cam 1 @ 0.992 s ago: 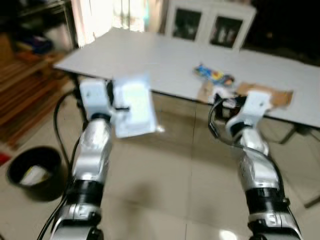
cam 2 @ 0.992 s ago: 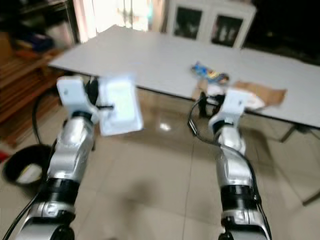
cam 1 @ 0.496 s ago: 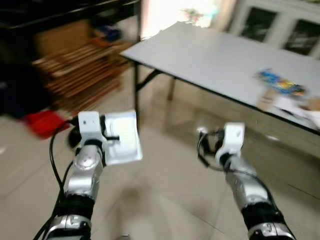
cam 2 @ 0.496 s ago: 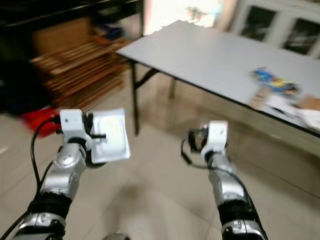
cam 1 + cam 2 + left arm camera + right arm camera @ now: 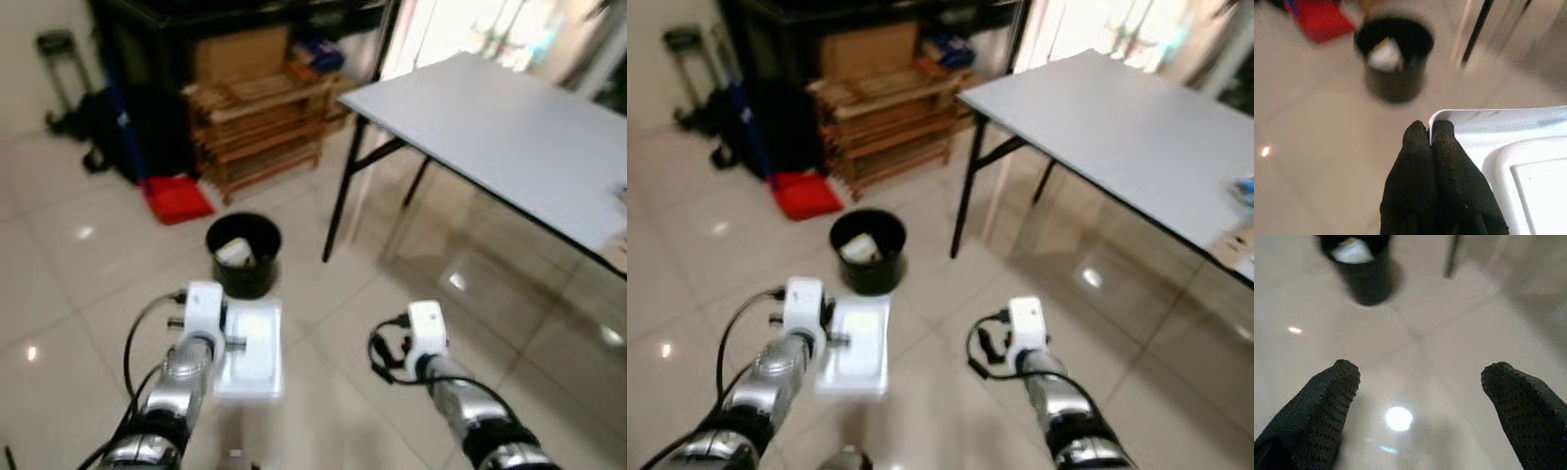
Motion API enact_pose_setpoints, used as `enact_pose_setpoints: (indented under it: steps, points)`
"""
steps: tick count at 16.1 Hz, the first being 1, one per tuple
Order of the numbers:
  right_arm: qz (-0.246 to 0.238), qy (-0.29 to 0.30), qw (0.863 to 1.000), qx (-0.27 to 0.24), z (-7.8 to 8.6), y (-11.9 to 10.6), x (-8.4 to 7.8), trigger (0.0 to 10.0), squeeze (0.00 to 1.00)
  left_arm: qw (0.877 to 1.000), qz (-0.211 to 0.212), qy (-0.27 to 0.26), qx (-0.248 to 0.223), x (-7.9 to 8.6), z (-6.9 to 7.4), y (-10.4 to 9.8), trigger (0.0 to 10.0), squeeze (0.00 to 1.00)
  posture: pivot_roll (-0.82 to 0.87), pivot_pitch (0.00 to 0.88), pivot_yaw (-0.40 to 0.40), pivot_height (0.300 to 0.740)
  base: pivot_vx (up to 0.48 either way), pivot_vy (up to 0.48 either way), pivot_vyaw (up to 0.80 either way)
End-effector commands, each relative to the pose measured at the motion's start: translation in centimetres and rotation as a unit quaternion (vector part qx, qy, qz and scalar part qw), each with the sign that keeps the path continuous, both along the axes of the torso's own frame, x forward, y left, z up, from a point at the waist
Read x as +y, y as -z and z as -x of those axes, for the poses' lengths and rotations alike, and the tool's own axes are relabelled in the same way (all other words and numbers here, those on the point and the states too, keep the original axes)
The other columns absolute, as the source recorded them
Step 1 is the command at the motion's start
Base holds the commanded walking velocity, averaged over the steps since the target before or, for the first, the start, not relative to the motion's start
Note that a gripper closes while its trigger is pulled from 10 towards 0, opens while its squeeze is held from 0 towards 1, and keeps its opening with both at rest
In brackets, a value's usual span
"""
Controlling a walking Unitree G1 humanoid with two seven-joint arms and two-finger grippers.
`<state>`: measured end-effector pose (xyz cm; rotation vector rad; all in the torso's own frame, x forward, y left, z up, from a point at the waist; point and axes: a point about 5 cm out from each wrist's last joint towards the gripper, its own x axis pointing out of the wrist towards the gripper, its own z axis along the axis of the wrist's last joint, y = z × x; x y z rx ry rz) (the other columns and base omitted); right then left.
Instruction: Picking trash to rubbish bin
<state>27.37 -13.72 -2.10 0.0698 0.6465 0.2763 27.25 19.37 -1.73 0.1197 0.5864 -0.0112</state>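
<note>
Item: white shallow plastic tray (image 5: 251,350), pinched at its rim by left gripper (image 5: 1429,139), fingers pressed together | Target: round black rubbish bin (image 5: 243,254) on the tiled floor just ahead, white trash already inside | Right gripper (image 5: 1420,382): fingers spread, holding nothing | Handling: close in, centre tray above bin mouth, then release.

White tray (image 5: 251,351), black bin (image 5: 243,254), red dustpan (image 5: 177,199).

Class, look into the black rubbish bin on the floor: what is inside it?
Inside the black rubbish bin lies a pale crumpled piece of trash. Whatever sits beneath it, and the bin's bottom, is covered.
</note>
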Motion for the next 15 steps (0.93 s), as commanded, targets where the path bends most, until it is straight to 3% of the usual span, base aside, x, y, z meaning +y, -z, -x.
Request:
enact_pose_setpoints:
  steps: [1,4,8,11,15]
  points:
    - [0.003,0.008,0.999,0.038,1.5,1.4,-1.1,10.0,0.0,1.0,-0.003,0.017,0.021,-0.7,0.9,1.0,10.0,0.0,-0.03,0.057,-0.12,0.74,0.0,0.0,0.0]
    - [0.004,0.035,0.996,0.087,3.8,3.3,-1.7,10.0,0.0,0.997,-0.006,-0.031,0.074,0.3,3.4,3.0,10.0,0.0,-0.03,0.047,-0.128,0.74,0.32,0.0,0.0]
    - [0.015,0.039,0.992,0.121,5.9,4.7,-2.6,10.0,0.0,0.996,-0.003,-0.038,0.081,0.6,4.2,3.5,10.0,0.0,-0.02,0.036,-0.137,0.74,0.48,0.0,0.0]
    - [0.021,0.042,0.992,0.12,6.1,4.8,-2.7,10.0,0.0,0.996,-0.001,-0.037,0.081,0.5,4.3,3.6,10.0,0.0,-0.02,0.03,-0.133,0.74,0.48,0.0,0.0]
    - [0.023,0.04,0.992,0.113,5.8,4.6,-2.5,10.0,0.0,0.996,0.001,-0.034,0.083,0.4,4.4,3.7,10.0,0.0,-0.02,0.019,-0.129,0.74,0.48,0.0,0.58]
